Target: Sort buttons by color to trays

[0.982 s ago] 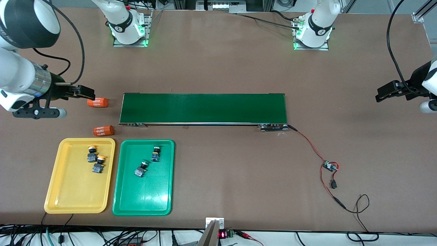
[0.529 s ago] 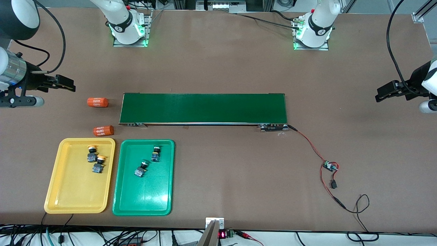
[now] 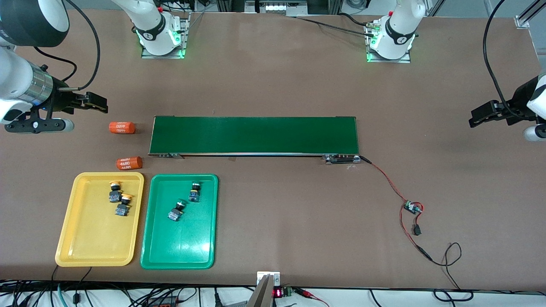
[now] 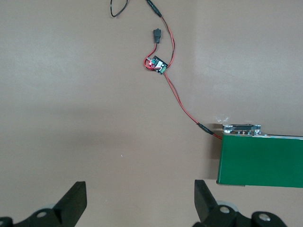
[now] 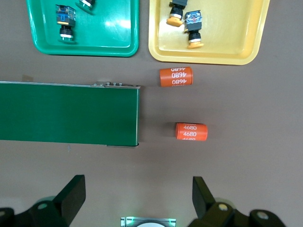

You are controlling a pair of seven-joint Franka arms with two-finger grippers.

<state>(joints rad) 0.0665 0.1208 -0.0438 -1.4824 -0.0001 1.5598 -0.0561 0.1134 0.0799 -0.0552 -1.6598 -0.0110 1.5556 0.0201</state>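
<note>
Yellow-capped buttons (image 3: 118, 198) lie caps toward the belt (image 3: 254, 135), seemingly tilted

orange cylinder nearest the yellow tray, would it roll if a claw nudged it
Probably. The orange cylinder lies on its side on the bare table, so a sideways nudge would likely roll it; an end-on push should slide it. It looks rigid and smooth, perhaps slippery to pinch. If it rolled toward the yellow tray, the rim might stop it.
</note>
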